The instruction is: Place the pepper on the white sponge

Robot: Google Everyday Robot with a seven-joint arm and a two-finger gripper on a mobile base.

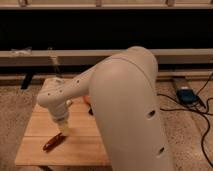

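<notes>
The pepper [53, 143], small, slender, glossy and dark red, lies on the wooden table [35, 125] near its front left. My gripper [63, 129] points down at the end of the white arm [120, 105]. It sits above and to the right of the pepper's upper end, well clear of it. The white sponge is not visible; the bulky arm hides the right half of the table. A bit of orange [86, 99] and a small dark thing [91, 111] peek out at the arm's edge.
The table is small, with its front edge [60, 164] and left edge close to the pepper. A pale, see-through object [53, 63] stands at the table's back. A blue device [186, 95] with black cables lies on the speckled floor at right. A long low rail [30, 56] runs behind.
</notes>
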